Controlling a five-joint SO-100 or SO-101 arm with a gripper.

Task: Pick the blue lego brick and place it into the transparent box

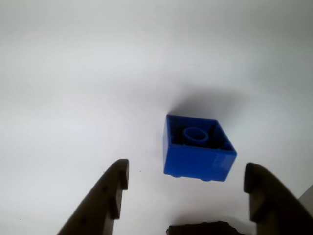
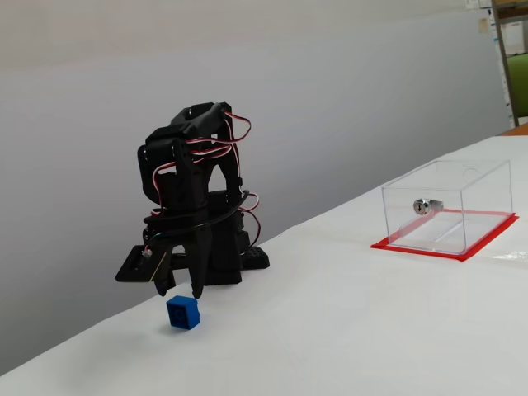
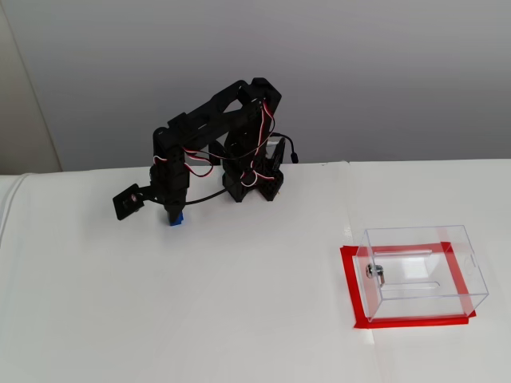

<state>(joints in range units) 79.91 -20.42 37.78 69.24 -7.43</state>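
Fingers of my gripper (image 1: 186,181) are spread wide around the blue lego brick (image 1: 198,148). If I came down crooked, I might knock it away.

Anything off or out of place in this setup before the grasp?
One thing. The blue lego brick seems to lie with its hollow underside up, the inner tube showing in the wrist view. The small silver metal cylinder on the transparent box is its lock. The gripper is open around the brick.

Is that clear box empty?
Yes. The transparent box is empty, the small silver metal piece is its lock; the blue lego brick sits outside on the table.
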